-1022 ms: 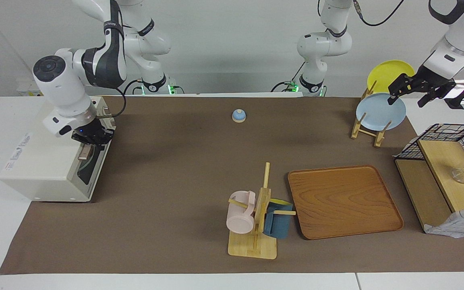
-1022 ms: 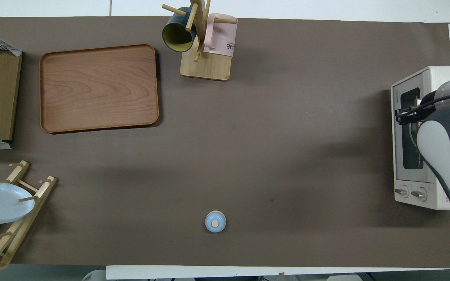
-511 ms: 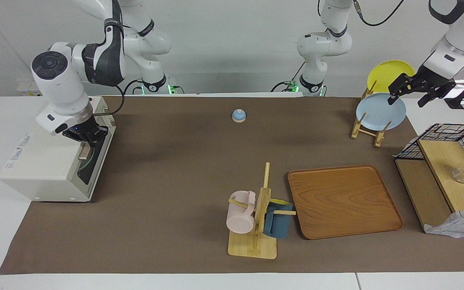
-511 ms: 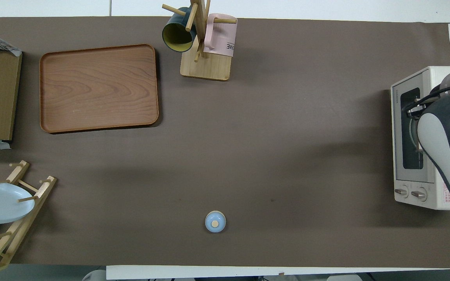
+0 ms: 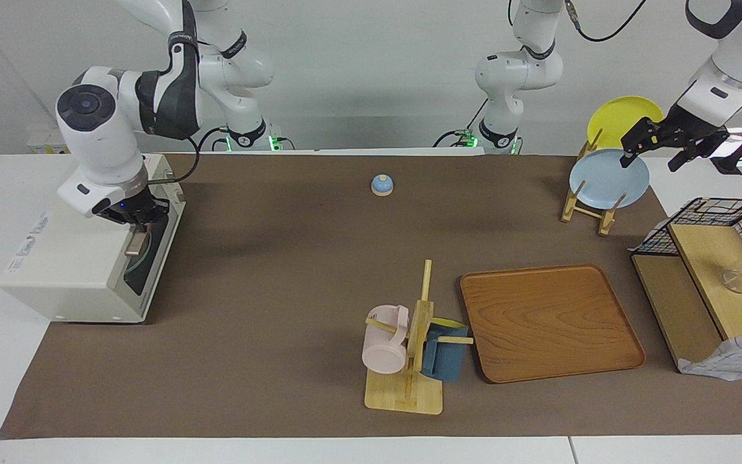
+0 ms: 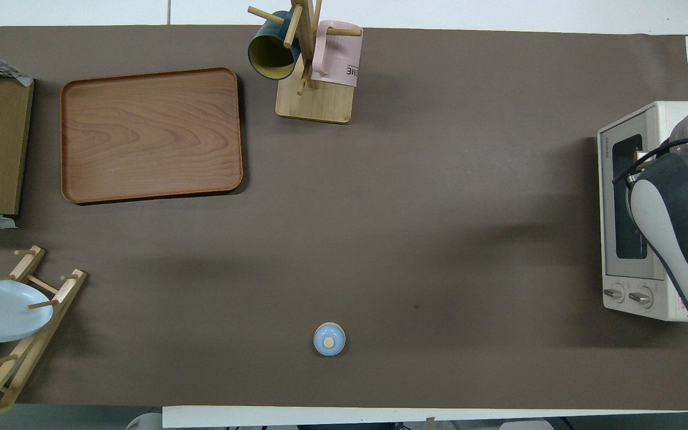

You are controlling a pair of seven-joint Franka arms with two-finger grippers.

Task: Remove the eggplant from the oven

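The cream-white oven (image 5: 68, 264) stands at the right arm's end of the table, its dark glass door (image 6: 627, 239) closed and facing the middle of the table. The eggplant is hidden. My right gripper (image 5: 133, 216) hangs shut over the door's top edge, just above the tan bar handle (image 5: 134, 245), and I cannot tell whether it touches the handle. In the overhead view the right arm (image 6: 678, 203) covers its own gripper. My left gripper (image 5: 653, 154) waits open in the air over the plate rack (image 5: 593, 206), holding nothing.
A small blue bell (image 5: 382, 185) sits on the brown mat near the robots. A mug tree (image 5: 409, 361) with a pink and a blue mug stands beside a wooden tray (image 5: 548, 322). A wire basket on a wooden shelf (image 5: 706, 277) is at the left arm's end.
My right gripper has risen slightly and drawn back from in front of the door to over the oven's top edge. The door stays closed, and the left arm has not moved.
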